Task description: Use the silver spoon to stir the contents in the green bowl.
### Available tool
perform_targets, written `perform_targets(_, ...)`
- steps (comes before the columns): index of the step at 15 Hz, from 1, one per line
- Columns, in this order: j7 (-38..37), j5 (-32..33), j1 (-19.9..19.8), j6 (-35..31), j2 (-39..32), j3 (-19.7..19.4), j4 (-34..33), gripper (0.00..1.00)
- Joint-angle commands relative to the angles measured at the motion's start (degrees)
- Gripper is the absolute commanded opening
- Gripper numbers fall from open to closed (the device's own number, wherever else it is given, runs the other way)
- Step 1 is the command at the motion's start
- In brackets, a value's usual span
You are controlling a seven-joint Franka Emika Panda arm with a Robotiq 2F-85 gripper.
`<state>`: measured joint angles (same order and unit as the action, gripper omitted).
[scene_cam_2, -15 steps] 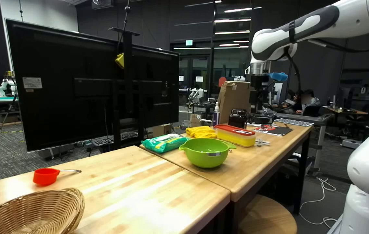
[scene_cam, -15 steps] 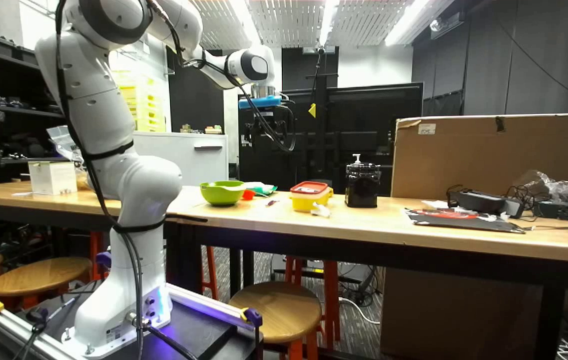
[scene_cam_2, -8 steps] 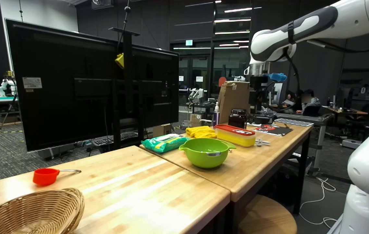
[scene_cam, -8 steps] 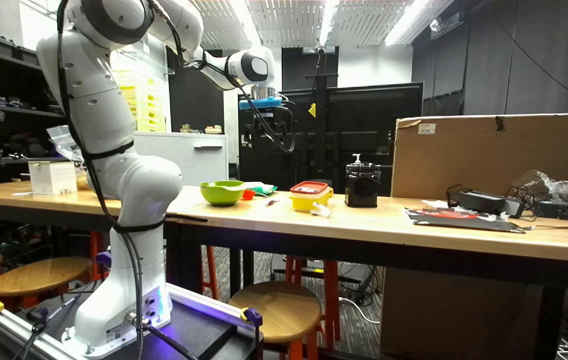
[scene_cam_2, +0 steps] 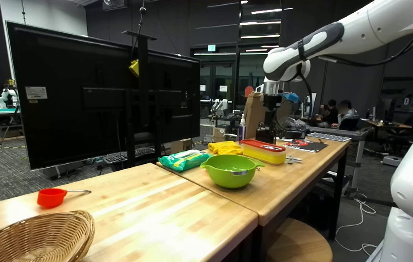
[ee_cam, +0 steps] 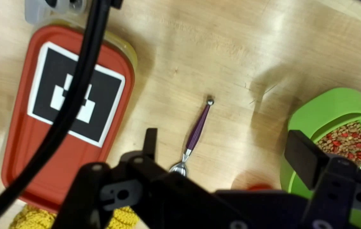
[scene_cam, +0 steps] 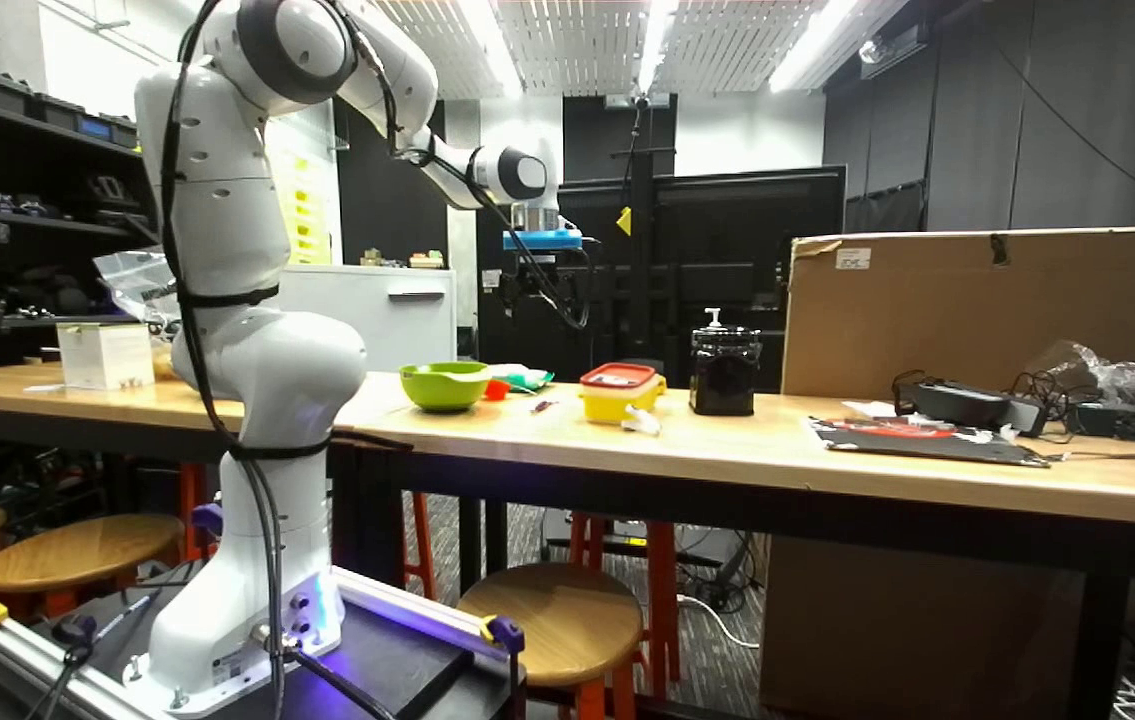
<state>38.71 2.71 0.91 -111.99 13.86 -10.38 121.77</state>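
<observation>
One silver spoon (ee_cam: 194,139), presumably light, rigid and slick, is best pinched midway along its purple handle (ee_cam: 198,128); gripper (ee_cam: 227,151) above stands spread, holding nothing.

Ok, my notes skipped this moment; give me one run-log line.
gripper: open above table; silver spoon: on table, not held; green bowl: brown and red bits inside; stirring: not underway

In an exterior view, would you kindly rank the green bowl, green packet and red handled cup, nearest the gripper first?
1. Green bowl, just right of picture centre.
2. Green packet, left of the bowl.
3. Red handled cup, far left.
</observation>
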Motion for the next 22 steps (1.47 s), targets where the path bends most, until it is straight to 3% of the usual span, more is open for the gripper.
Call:
perform_targets(1,6.1,-6.5,-0.3,-2.8,-8.8,-0.1,-6.4,1.0)
perform_targets(7,5.6,-11.8,-2.7,-3.0,-20.7,3.1,-15.7,1.0)
perform_targets(14,-8.4,-10.2,-4.3,-4.0,-28.2,6.0,-21.8,1.0)
perform_targets(22,-23.1,-8.1,-4.2,-3.4,-30.7,6.9,-23.6,1.0)
